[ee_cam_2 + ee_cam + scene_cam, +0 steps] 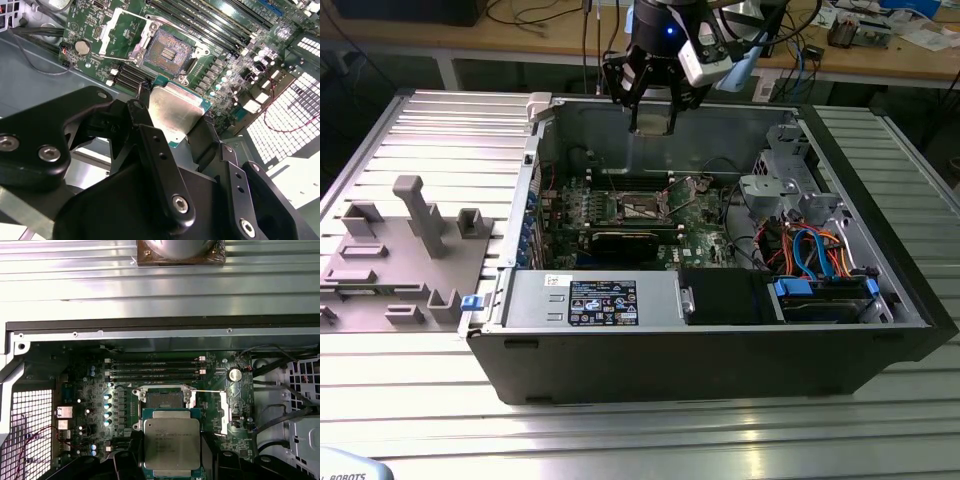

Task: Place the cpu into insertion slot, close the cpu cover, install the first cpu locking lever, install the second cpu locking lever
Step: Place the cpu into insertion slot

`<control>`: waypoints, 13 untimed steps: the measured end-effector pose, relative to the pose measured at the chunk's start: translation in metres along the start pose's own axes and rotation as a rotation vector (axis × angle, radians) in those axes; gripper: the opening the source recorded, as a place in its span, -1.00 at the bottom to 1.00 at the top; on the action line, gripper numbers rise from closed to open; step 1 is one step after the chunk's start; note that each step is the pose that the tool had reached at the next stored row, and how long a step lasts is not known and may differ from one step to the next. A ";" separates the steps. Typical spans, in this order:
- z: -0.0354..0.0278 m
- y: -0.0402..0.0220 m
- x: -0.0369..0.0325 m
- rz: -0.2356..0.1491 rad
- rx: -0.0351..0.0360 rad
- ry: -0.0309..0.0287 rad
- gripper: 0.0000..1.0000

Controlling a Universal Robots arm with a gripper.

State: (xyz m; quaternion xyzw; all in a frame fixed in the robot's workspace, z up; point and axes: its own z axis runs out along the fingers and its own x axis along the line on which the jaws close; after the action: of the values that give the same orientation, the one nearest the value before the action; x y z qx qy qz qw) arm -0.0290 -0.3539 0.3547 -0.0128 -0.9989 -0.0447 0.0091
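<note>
Item: gripper (653, 118), black, two-fingered, in the upper centre of the exterior view, above the far wall of the computer case (720, 345). State: pinching the cpu (176, 111) by two opposite edges.

Item: the cpu, a flat square chip with its silvery top facing the first wrist view. It hangs in the air over the green motherboard (705, 232), apart from it. In both wrist views it sits just short of the insertion slot.

Item: the insertion slot (162, 399), a dark square recess with a metal rim, contact field exposed. In the exterior view it lies at the middle of the board.

Item: the cpu cover (223, 412), a thin silvery frame with a central window. It is swung open and lies beside the slot, clear of the recess.

Item: memory slots (155, 369), long and narrow, running in parallel next to the slot.

Item: coin battery (233, 374), round, on the board near the open cover.

Item: grey drive cage (782, 172), on the exterior view's right inside the case, with blue and orange cables (812, 250) below it.

Item: grey fixture tray (400, 262), on the exterior view's left, on the ribbed metal counter (620, 425), beside the case.
</note>
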 end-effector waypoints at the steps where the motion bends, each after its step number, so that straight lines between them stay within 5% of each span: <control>1: 0.0000 0.0000 0.0000 0.000 0.0001 0.0000 0.08; 13: 0.0007 -0.0001 0.0000 0.000 0.0001 0.0000 0.08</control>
State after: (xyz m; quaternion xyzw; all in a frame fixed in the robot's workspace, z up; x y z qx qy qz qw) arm -0.0290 -0.3539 0.3541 -0.0128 -0.9989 -0.0447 0.0091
